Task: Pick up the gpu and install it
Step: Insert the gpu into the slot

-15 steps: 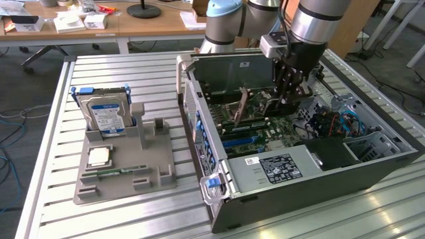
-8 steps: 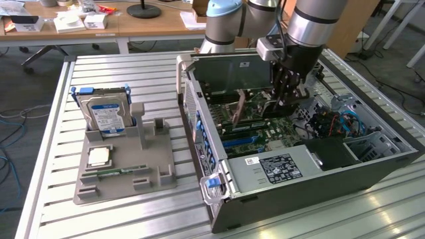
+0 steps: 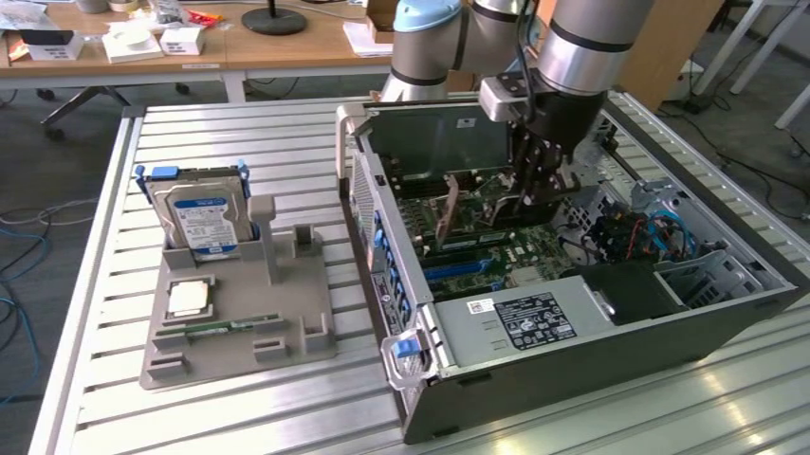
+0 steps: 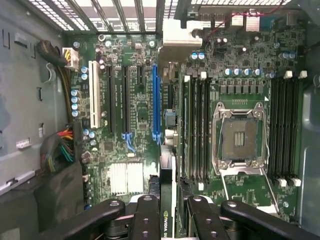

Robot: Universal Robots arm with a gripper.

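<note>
On the exterior view's left I see wooden desks [image 3: 303, 47] behind the slatted metal table [image 3: 291, 142], which carries a gray holder [image 3: 241, 327] with a hard drive [image 3: 200, 213]. Rightward, inside the open computer case [image 3: 633, 322], my gripper [image 4: 169, 202] is clamped on the gpu [image 4: 166, 222], held edge-on above the motherboard [image 4: 135, 110].

Free room above motherboard [image 4: 135, 107] beside the gpu [image 4: 167, 160]; case walls [image 3: 684, 336], power supply [image 3: 532, 320], cable bundle [image 4: 59, 147] close around

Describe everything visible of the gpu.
The gpu is a thin dark card seen edge-on, with a silver metal bracket at one end and an NVIDIA label near the other. It stands on edge inside the open computer case, over the motherboard beside the blue slot, clamped between the jaws of the gripper.
</note>
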